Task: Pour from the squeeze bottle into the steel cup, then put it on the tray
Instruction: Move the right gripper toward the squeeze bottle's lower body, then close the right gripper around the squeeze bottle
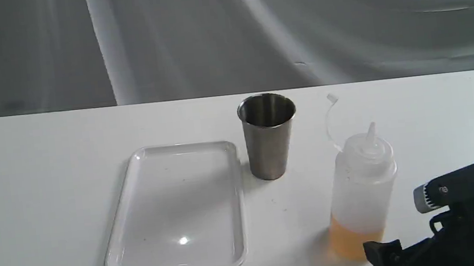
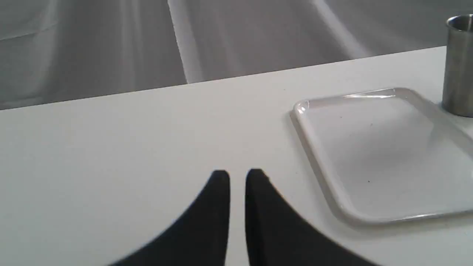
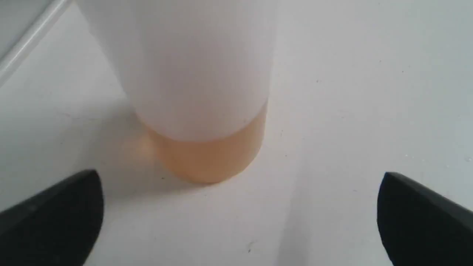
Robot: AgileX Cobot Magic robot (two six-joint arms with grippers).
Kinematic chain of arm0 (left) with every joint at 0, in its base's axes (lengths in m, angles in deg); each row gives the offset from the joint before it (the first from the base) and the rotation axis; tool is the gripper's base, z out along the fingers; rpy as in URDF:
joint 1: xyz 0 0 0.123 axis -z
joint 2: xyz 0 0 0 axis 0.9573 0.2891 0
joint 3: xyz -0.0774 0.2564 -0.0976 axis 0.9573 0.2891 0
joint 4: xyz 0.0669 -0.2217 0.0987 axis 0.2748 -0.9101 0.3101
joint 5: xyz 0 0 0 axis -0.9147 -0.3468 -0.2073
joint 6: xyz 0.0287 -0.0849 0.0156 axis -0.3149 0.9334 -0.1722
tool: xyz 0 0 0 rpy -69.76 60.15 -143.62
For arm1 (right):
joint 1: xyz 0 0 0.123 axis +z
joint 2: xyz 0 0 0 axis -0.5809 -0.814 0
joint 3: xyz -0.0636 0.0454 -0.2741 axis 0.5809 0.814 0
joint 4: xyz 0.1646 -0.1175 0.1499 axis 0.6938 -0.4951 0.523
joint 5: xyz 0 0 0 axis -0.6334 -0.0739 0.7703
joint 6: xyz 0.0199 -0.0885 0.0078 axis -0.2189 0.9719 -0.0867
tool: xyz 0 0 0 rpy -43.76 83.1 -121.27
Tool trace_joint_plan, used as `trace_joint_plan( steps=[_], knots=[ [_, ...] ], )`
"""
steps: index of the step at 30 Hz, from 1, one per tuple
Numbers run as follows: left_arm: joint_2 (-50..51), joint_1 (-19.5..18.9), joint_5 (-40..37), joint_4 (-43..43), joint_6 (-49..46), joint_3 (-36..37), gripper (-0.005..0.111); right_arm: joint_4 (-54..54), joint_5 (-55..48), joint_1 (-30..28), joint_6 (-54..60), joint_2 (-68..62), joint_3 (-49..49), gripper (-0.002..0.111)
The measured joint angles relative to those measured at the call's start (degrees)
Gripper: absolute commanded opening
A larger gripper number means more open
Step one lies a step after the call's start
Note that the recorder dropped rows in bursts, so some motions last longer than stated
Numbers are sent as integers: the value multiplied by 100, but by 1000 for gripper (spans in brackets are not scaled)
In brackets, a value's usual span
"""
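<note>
The white table (image 1: 49,192) carries only three things, and the right gripper (image 3: 239,207) sits low over its near edge. Its fingers (image 3: 55,214) are spread as wide as they go and grip nothing. The squeeze bottle (image 1: 363,181) stands upright just ahead of them, lined up with the gap but not inside it, and neither tip touches it.

The bottle looks light, with only a shallow band of amber liquid at the bottom. If the approach drifts sideways, I think one tip would nudge it first and push it away or tip it over. The wall is soft and the cap is off the nozzle, up on its strap, so a hard squeeze could squirt liquid before the nozzle is over anything. A grip this low may also let the bottle swing when it is tilted.

Beyond the bottle from those fingers stands the steel cup (image 1: 269,142), apart from it and just beside the tray (image 1: 173,201). A wide swing could knock the cup.

The left gripper (image 2: 237,177) is well away, its fingers all but closed on nothing.

Grey cloth (image 1: 165,39) hangs behind.
</note>
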Motion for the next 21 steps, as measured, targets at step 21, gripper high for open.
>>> trace_joint_plan(
  steps=[21],
  knots=[
    [0,0,0,0,0,0,8,-22,46,0,0,-1337,-1314,104]
  ],
)
